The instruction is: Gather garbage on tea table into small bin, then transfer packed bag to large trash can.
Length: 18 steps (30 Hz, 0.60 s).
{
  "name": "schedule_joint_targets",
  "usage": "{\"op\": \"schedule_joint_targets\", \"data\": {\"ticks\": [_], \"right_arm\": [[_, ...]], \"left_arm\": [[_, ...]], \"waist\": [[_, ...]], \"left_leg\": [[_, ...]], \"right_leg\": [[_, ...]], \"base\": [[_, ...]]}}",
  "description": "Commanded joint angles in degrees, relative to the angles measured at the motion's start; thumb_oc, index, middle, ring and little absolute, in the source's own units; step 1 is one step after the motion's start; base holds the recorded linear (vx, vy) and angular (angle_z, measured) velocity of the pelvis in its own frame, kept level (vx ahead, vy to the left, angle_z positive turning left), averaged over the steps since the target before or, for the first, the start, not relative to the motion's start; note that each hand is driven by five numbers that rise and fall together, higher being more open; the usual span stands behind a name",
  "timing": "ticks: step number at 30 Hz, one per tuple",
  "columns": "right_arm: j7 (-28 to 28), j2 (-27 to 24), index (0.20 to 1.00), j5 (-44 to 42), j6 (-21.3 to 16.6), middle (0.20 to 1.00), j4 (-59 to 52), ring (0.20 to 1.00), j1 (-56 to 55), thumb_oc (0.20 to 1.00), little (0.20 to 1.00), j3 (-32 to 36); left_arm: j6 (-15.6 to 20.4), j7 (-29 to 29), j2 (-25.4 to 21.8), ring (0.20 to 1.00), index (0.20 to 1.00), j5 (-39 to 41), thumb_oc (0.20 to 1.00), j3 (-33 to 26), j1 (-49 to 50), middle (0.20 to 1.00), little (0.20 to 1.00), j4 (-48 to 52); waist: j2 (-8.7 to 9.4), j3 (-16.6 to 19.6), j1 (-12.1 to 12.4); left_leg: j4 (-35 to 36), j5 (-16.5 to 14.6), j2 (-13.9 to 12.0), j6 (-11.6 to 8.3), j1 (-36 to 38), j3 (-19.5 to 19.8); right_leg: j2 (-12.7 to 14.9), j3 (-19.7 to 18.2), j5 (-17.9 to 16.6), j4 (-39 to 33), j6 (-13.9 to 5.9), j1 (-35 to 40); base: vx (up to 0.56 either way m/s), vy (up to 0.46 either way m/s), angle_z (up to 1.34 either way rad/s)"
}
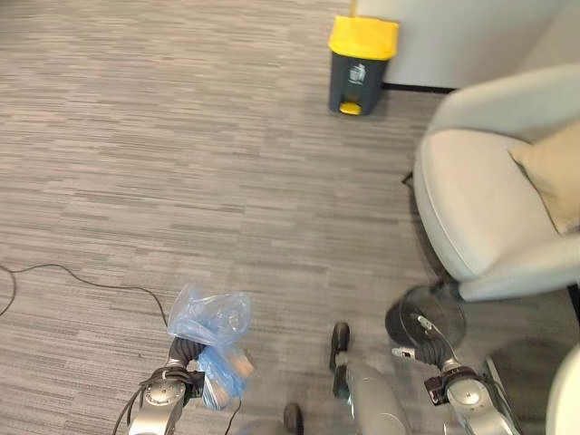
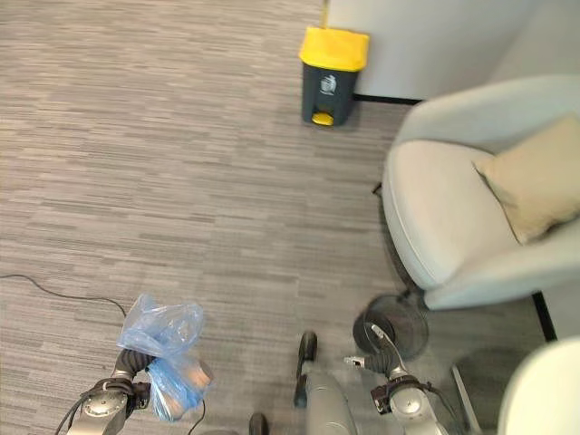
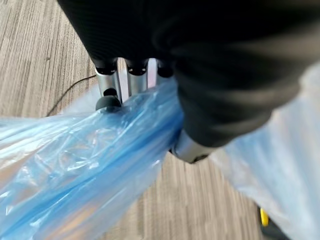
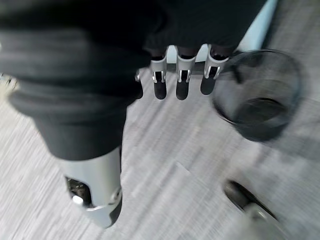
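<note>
Gripping blue bag (image 1: 210,340) in curled left hand (image 1: 184,353), low over carpet (image 1: 181,163), well short of yellow-lidded can (image 1: 360,65). Right hand (image 4: 180,75) empty, fingers relaxed, above mesh bin (image 4: 260,100).

Left hand (image 1: 184,352) grips a blue plastic bag (image 1: 214,328) low over grey carpet (image 1: 181,163). Yellow-lidded trash can (image 1: 359,65) stands far ahead, beside a pale armchair (image 1: 489,190) holding a beige cushion (image 1: 555,170).

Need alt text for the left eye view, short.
The robot's left hand holds a blue plastic bag above grey carpet. A grey trash can with yellow lid stands ahead by the wall, a pale armchair to the right.
</note>
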<state>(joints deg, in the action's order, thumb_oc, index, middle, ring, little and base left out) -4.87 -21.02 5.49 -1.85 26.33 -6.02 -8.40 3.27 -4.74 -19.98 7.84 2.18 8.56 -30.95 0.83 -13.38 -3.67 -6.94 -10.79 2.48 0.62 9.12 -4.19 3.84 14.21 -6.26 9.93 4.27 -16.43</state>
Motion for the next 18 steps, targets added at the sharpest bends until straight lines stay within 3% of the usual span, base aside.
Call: {"op": "schedule_joint_targets", "data": {"ticks": [1,2,3,4,5,8,10,14,17,18], "right_arm": [[-1.58,-2.51,1.0,-2.18,-1.83,1.0,-2.12,1.0,0.15,1.0,1.0,1.27],[-1.96,-3.3,1.0,-2.59,-2.02,1.0,-1.8,1.0,0.31,1.0,1.0,1.58],[-2.25,-3.8,1.0,-3.19,-1.87,1.0,-1.36,1.0,0.62,1.0,1.0,1.74],[-2.14,-3.87,1.0,-3.79,-1.96,1.0,-1.14,1.0,0.76,1.0,1.0,2.07],[-2.43,-3.94,1.0,-4.36,-2.09,1.0,-0.61,1.0,0.93,1.0,1.0,2.72],[-2.99,-2.98,1.0,-5.68,-1.97,1.0,0.6,1.0,0.92,1.0,1.0,2.95],[-3.15,-2.24,1.0,-6.28,-1.82,1.0,1.31,1.0,0.84,1.0,1.0,3.03],[-1.98,-0.97,1.0,-5.35,-1.63,1.0,2.26,1.0,0.93,1.0,1.0,2.74],[-1.27,0.15,1.0,-5.13,-1.19,1.0,2.07,1.0,3.25,1.0,1.0,1.82],[-1.21,0.26,1.0,-5.08,-1.11,1.0,2.07,1.0,3.45,1.0,1.0,1.72]], "left_arm": [[2.78,0.33,-3.36,0.2,0.2,0.58,0.2,-1.07,-1.28,0.2,0.2,4.73],[3.06,0.11,-3.34,0.2,0.2,0.79,0.2,-0.72,-2.04,0.2,0.2,4.36],[3.12,0.09,-3.46,0.2,0.2,1.13,0.2,-0.06,-2.88,0.2,0.2,4.18],[3.17,0.36,-3.63,0.2,0.2,0.79,0.2,0.47,-3.15,0.2,0.2,4.22],[3.25,0.39,-3.95,0.2,0.2,0.63,0.2,0.46,-3.12,0.2,0.2,4.27],[3.1,0.16,-4.04,0.2,0.2,0.92,0.2,-0.22,-2.48,0.2,0.2,5.12],[3.17,-0.01,-3.81,0.2,0.2,1.16,0.2,-0.47,-2.0,0.2,0.2,5.69],[3.04,0.49,-3.48,0.2,0.2,0.84,0.2,-1.67,-0.28,0.2,0.2,6.2],[3.02,0.04,-5.09,0.2,0.2,0.69,0.2,-2.28,-1.09,0.2,0.2,6.81],[3.01,-0.09,-5.12,0.2,0.2,0.67,0.2,-2.31,-1.21,0.2,0.2,6.81]], "waist": [[2.3,2.96,-1.82],[2.23,2.93,-2.15],[2.65,2.21,-1.81],[3.42,1.81,-1.4],[4.04,1.29,-0.42],[3.51,0.77,1.7],[3.39,0.75,2.67],[3.44,2.57,3.55],[4.12,3.16,4.59],[4.06,3.14,4.52]], "left_leg": [[-13.48,1.19,-6.36,-4.86,-6.35,-1.9],[-17.26,4.18,-7.39,-5.23,-7.64,-2.38],[-19.8,3.93,-7.48,-4.17,-10.79,-2.34],[-17.57,1.27,-6.53,-2.88,-14.76,-2.8],[-12.53,2.06,-5.73,-3.01,-20.06,-3.37],[-4.97,9.91,-4.86,-4.46,-24.88,-1.5],[-3.87,11.73,-4.58,-4.92,-26.72,-0.68],[-2.43,9.38,-3.2,-3.32,-23.31,-0.46],[-2.17,5.8,-1.78,0.29,-19.3,-2.75],[-1.83,5.3,-1.53,0.69,-18.31,-2.79]], "right_leg": [[1.67,-2.25,8.35,0.24,-8.13,3.29],[0.0,-2.79,9.74,-0.67,-6.69,5.09],[-0.41,-3.68,10.95,-1.41,-6.16,6.86],[0.13,-4.25,11.61,-2.73,-6.63,8.69],[0.59,-4.94,12.05,-4.3,-7.2,10.81],[-0.74,-6.2,12.73,-5.88,-7.39,14.04],[-1.11,-7.02,13.41,-6.18,-7.64,15.69],[0.62,-9.0,14.39,-5.44,-9.3,17.95],[2.8,-11.61,13.1,4.8,-11.73,14.73],[2.86,-11.62,12.02,6.36,-12.01,13.47]], "base": [[0.31,-0.236,-0.11],[0.35,-0.212,-0.21],[0.43,-0.172,-0.27],[0.45,-0.045,-0.48],[0.41,0.035,-0.47],[0.26,0.071,-0.45],[0.28,0.126,-0.73],[0.35,0.22,-0.98],[0.43,0.296,-0.63],[0.28,0.165,0.16]]}}
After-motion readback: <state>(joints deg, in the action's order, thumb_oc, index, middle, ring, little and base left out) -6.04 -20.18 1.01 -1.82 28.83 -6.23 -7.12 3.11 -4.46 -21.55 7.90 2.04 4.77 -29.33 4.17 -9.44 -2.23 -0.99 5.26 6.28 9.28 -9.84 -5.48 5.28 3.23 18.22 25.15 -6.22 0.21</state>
